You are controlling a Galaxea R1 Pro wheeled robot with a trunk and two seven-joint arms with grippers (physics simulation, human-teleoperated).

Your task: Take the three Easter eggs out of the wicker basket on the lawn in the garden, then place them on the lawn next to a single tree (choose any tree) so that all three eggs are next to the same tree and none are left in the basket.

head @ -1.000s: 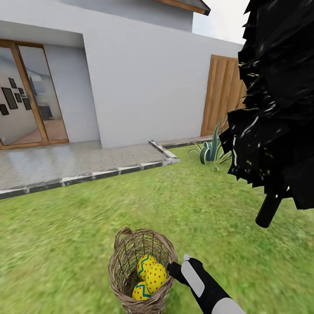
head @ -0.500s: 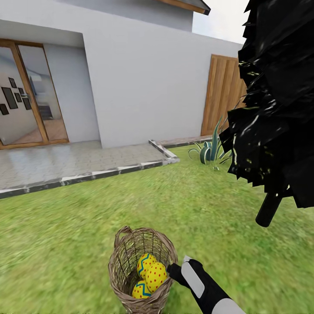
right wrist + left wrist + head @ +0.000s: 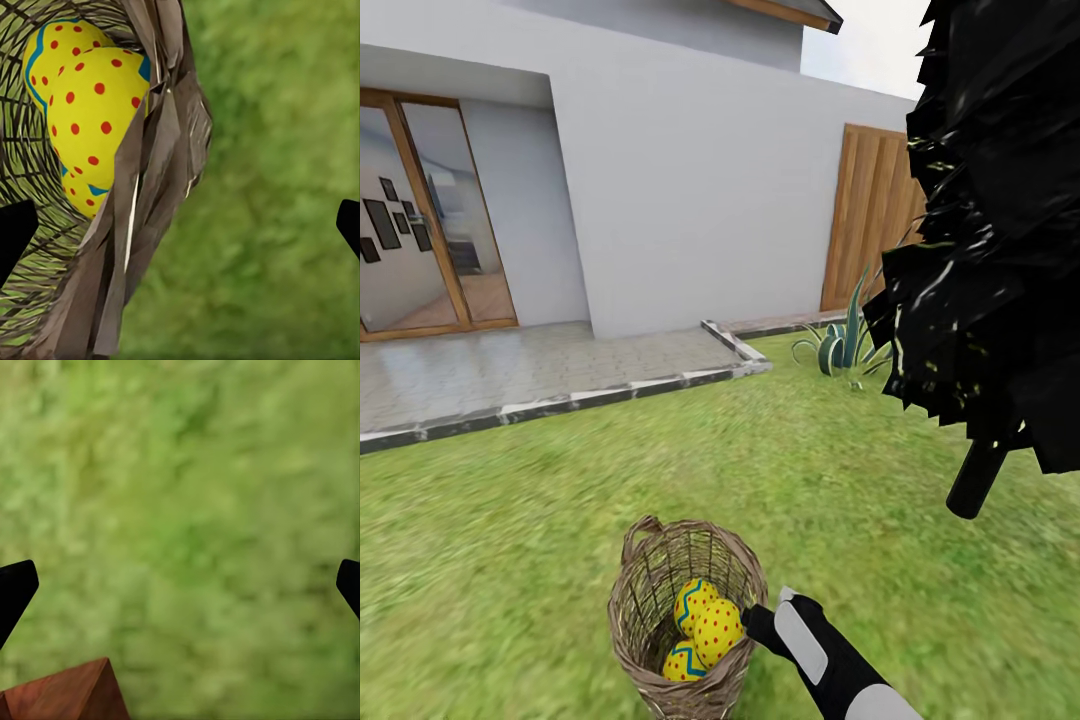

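The wicker basket (image 3: 650, 590) stands on the lawn (image 3: 840, 500) near the bottom of the head view. Inside it lie three yellow Easter eggs with red dots and blue zigzags (image 3: 717, 632), stacked against its right wall. My right gripper (image 3: 756, 616) hovers just outside the basket's right rim, open. In the right wrist view its span (image 3: 180, 232) straddles the braided rim (image 3: 150, 225), with the eggs (image 3: 94, 112) just inside. My left gripper (image 3: 180, 589) is open over bare grass. The tree is in view on the right.
A black spiky cypress (image 3: 1000, 230) with a dark trunk (image 3: 978, 478) stands on the right. An agave plant (image 3: 845, 345), a paved patio (image 3: 540, 370) with a stone kerb, the house wall and a wooden gate (image 3: 870, 220) lie ahead. A reddish-brown wooden corner (image 3: 67, 697) shows below the left gripper.
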